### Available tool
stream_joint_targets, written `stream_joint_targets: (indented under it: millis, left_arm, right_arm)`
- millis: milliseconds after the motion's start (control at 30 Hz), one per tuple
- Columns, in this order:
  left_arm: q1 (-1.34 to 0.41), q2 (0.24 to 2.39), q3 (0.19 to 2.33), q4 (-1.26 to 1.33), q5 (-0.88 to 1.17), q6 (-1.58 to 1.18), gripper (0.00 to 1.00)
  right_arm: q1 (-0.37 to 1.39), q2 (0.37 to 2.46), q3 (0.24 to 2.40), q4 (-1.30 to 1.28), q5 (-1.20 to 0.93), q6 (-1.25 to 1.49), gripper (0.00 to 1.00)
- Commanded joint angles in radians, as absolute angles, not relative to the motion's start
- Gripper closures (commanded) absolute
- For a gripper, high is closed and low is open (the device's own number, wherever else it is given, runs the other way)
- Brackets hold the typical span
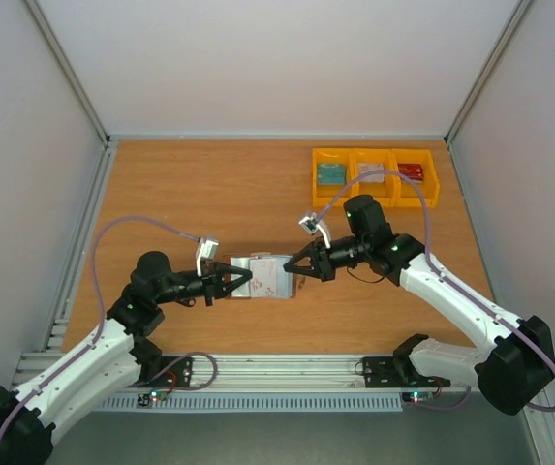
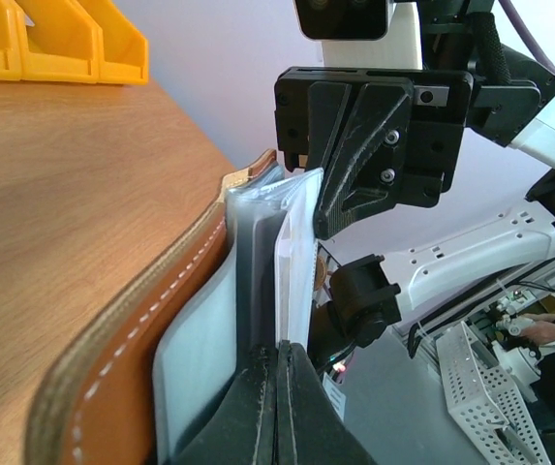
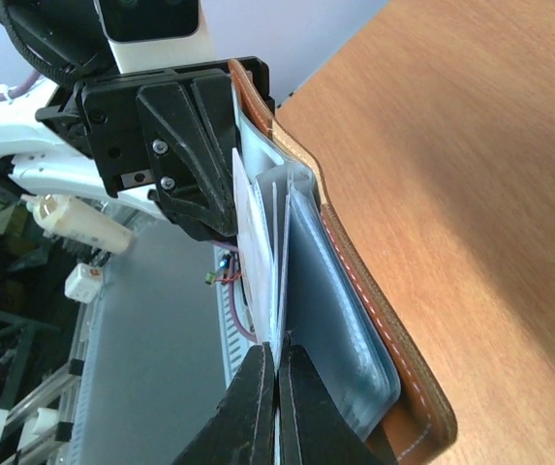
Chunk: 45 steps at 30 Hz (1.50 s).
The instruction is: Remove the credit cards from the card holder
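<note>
The brown leather card holder [image 1: 267,276] is held between my two grippers at the table's middle front. Its blue-grey pockets face up. My left gripper [image 1: 246,281] is shut on an inner sleeve at the holder's left end [image 2: 277,354]. My right gripper [image 1: 294,269] is shut on the edge of a thin whitish card [image 3: 258,223] that stands in the pockets [image 3: 277,351]. The leather cover shows in the left wrist view [image 2: 132,339] and the right wrist view [image 3: 374,310]. A teal card [image 1: 331,173], a whitish card [image 1: 371,171] and a red card [image 1: 411,170] lie in the yellow bins.
Three joined yellow bins [image 1: 353,174] stand at the back right, also in the left wrist view [image 2: 54,48]. Grey walls close in the table on the left, right and back. A metal rail with cables runs along the near edge [image 1: 287,368].
</note>
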<state>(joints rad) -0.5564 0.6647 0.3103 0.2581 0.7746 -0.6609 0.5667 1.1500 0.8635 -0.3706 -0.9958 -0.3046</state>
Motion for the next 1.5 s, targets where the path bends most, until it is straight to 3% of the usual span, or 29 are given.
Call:
stream_joint_targets:
  millis: [0, 367, 867, 1100, 1267, 1367, 1467]
  left_arm:
    - [-0.552, 0.642, 0.350, 0.279, 0.793, -0.621, 1.00]
    - [-0.468, 0.620, 0.337, 0.062, 0.645, -0.621, 1.00]
    - [-0.451, 0.634, 0.309, 0.223, 0.742, -0.659, 1.00]
    - [-0.451, 0.641, 0.310, 0.245, 0.743, -0.680, 1.00]
    - [-0.453, 0.639, 0.313, 0.277, 0.764, -0.669, 1.00]
    - [-0.455, 0.637, 0.318, 0.314, 0.779, -0.659, 1.00]
    - [-0.458, 0.634, 0.330, 0.341, 0.796, -0.658, 1.00]
  right_arm:
    - [0.539, 1.134, 0.901, -0.412, -0.998, -0.338, 0.99]
    - [0.470, 1.236, 0.804, -0.462, -0.839, -0.209, 0.99]
    - [0.471, 1.651, 0.884, -0.399, -0.848, -0.144, 0.98]
    - [0.471, 1.562, 0.927, -0.552, -0.626, -0.170, 0.61]
    - [0.477, 1.326, 1.003, -0.675, -0.467, -0.257, 0.48]
    - [0.520, 1.158, 0.994, -0.582, -0.629, -0.323, 0.41]
    - [0.612, 1.120, 0.974, -0.432, -0.825, -0.314, 0.26]
